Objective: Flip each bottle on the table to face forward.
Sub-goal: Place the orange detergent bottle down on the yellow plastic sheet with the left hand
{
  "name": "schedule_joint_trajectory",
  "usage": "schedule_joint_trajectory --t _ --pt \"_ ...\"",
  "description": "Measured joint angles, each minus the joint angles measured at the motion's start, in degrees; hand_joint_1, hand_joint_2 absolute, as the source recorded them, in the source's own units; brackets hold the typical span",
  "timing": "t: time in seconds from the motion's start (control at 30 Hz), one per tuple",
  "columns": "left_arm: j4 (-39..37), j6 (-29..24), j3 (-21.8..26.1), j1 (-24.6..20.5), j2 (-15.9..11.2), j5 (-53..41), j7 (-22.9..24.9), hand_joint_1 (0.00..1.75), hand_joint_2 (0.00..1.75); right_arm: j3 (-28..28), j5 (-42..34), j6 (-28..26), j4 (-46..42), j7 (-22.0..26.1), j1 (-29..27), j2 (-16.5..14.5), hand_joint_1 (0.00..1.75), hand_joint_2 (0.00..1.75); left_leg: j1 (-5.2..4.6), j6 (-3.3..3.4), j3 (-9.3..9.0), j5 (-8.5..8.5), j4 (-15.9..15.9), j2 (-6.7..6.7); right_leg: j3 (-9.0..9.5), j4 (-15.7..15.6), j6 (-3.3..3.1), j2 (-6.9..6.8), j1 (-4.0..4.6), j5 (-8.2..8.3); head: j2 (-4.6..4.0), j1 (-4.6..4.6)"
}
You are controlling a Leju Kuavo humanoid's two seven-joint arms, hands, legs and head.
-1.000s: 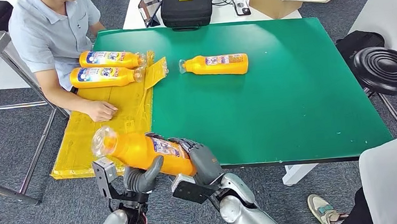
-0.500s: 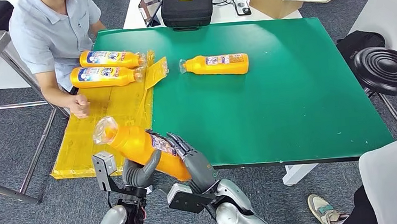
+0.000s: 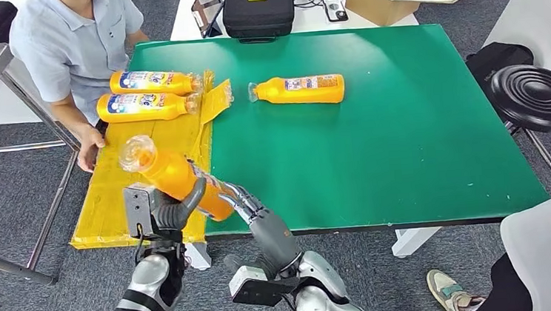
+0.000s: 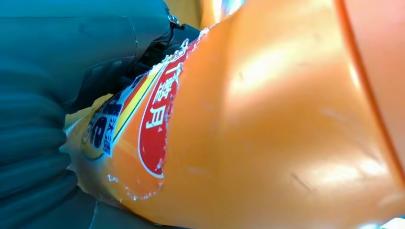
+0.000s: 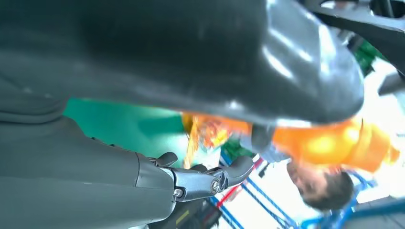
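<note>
The large green-topped rectangular table (image 3: 404,130) has broad bare room across its right half. A flat yellow sheet (image 3: 161,153) covers its left strip to the near left edge. A seated person in a pale blue shirt (image 3: 71,45) rests a hand (image 3: 93,156) on that sheet's left edge. The right hand (image 3: 251,213) reaches up over the near table edge, its fingers extended and apart, their tips at the lower end of the held orange plastic bottle (image 3: 174,177). The left hand (image 3: 167,212) grips that bottle from below, lifting it tilted above the sheet's near corner, clear cap end up-left. Two more orange bottles (image 3: 150,93) lie side by side on the sheet's far end; a fourth orange bottle (image 3: 301,89) lies alone on the green.
</note>
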State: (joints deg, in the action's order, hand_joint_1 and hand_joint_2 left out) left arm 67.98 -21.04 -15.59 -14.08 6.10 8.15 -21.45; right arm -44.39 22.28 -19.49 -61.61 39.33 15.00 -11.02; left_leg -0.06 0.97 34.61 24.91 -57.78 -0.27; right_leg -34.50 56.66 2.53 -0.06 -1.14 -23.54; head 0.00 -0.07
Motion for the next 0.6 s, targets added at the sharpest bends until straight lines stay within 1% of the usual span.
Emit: schedule_joint_trajectory --t 0.13,0.2,0.27,0.33,0.43,0.6 --pt "-2.2 -9.9 0.7 -2.6 -0.9 -12.6 -2.7 1.75 1.75 0.4 -0.1 -0.8 -2.3 0.5 0.0 0.0 0.0 0.0 0.0 0.0 0.01 -0.01 0.0 -0.07 0.01 0.0 0.0 -0.03 0.0 0.0 0.0 0.01" --pt "-3.6 -14.1 0.7 -3.9 -1.0 -20.2 -2.9 1.75 1.75 0.5 -0.1 -0.7 -3.6 0.6 -0.1 0.0 0.0 0.0 -0.01 0.01 0.01 -0.01 0.0 -0.05 0.01 0.0 0.0 -0.02 -0.01 0.0 0.0 0.01" --pt "-5.4 -17.0 0.7 -5.5 -1.1 -27.6 -2.6 1.75 1.75 0.5 -0.1 -0.5 -4.8 0.6 -0.1 0.0 0.0 0.0 -0.02 0.01 0.02 -0.01 0.0 -0.03 0.01 0.0 0.0 -0.01 -0.02 0.0 0.0 0.01" --pt "-7.5 -18.0 0.8 -7.2 -1.2 -34.1 -1.5 1.75 1.75 0.4 -0.1 -0.1 -5.7 0.6 -0.2 0.0 0.0 0.0 -0.02 0.01 0.01 -0.01 0.0 -0.04 0.01 0.0 0.0 -0.01 -0.03 0.0 0.0 0.01" --pt "-10.9 -18.6 1.6 -9.7 -1.2 -45.8 1.3 1.75 1.75 0.0 -0.4 0.4 -6.8 0.6 -0.3 -0.1 0.0 0.0 -0.02 0.01 0.01 -0.02 0.0 -0.04 0.01 0.0 0.01 -0.01 -0.02 0.01 0.0 0.01" --pt "-18.8 -18.7 3.5 -14.7 -1.4 -64.9 8.9 1.75 1.75 -1.6 -2.1 1.0 -8.8 0.6 -0.3 0.0 0.0 0.0 -0.01 0.0 0.0 -0.03 0.0 -0.02 0.01 0.0 0.01 -0.01 0.0 0.01 0.0 0.0"
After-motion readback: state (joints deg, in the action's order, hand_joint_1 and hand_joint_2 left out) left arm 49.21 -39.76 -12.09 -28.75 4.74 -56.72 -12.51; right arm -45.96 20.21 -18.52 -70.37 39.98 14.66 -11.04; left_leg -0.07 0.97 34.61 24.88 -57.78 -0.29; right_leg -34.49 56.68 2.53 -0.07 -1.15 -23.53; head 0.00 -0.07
